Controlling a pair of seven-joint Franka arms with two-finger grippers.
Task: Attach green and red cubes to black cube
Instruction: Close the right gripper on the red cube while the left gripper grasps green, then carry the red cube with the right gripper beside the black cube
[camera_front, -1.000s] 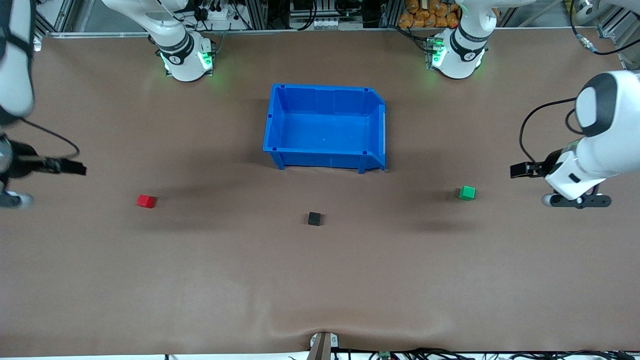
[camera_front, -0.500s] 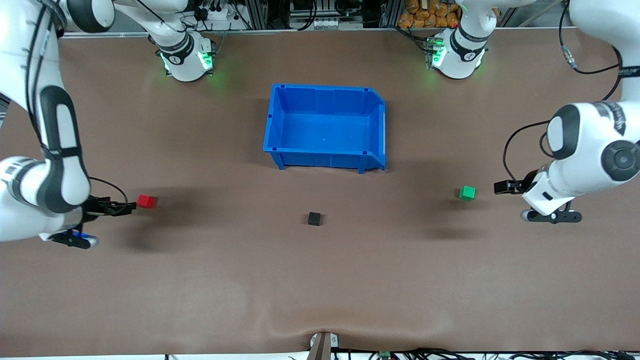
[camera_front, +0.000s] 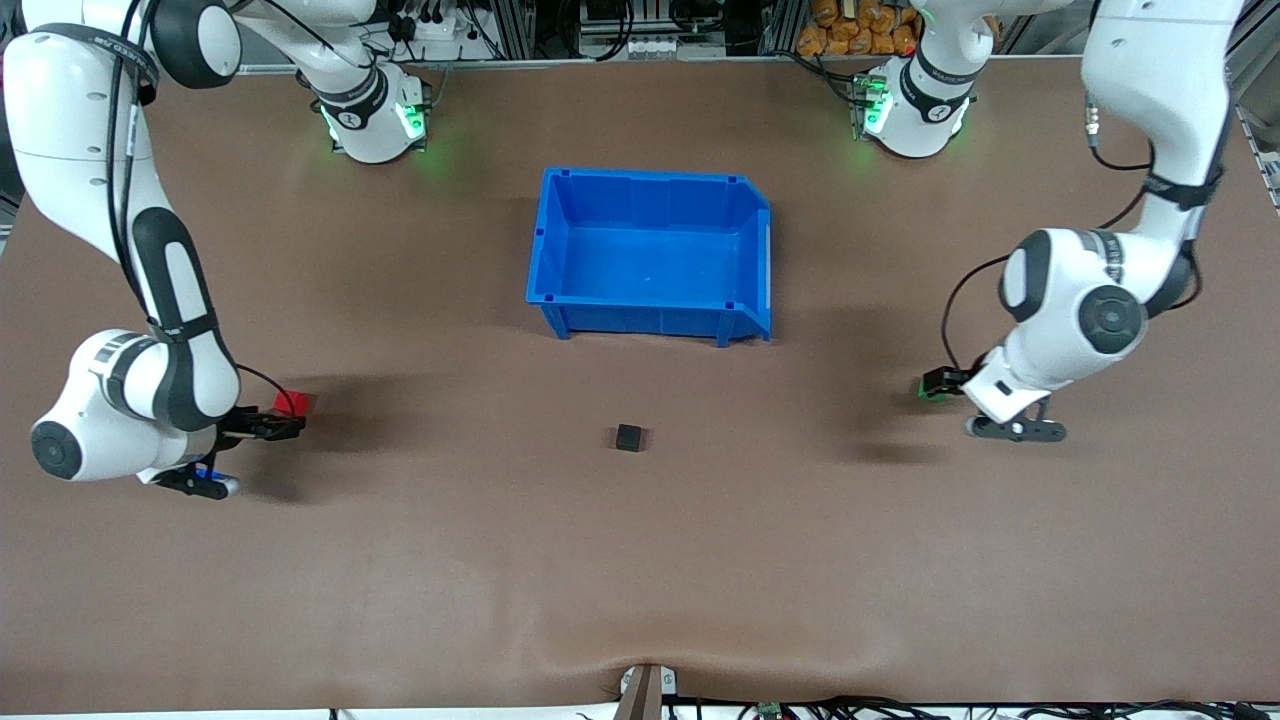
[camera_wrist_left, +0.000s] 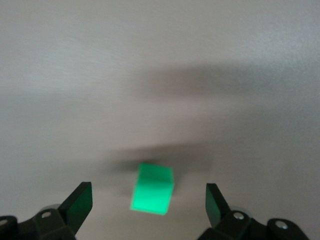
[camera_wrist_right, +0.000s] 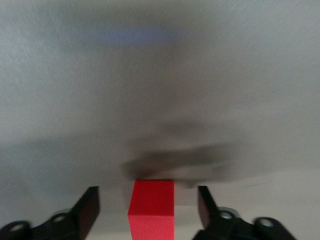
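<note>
My right end effector (camera_front: 285, 425) sits low over the brown counter (camera_front: 640, 560) at the right arm's end, its fingers (camera_wrist_right: 88, 207) spread with a gap on each side of the red cube (camera_wrist_right: 151, 209) that stands between them, not pinched. My left end effector (camera_front: 935, 383) is still above the counter at the left arm's end, fingers (camera_wrist_left: 79, 204) spread wide over the green cube (camera_wrist_left: 152, 188), which rests on the counter below them, clear of both and turned a little askew. The black cube (camera_front: 629, 437) lies alone on the counter about midway between my two end effectors, well apart from each. The blue bin (camera_front: 650, 318) stands farther from the front camera than the black cube, open side up, toward my bases.
</note>
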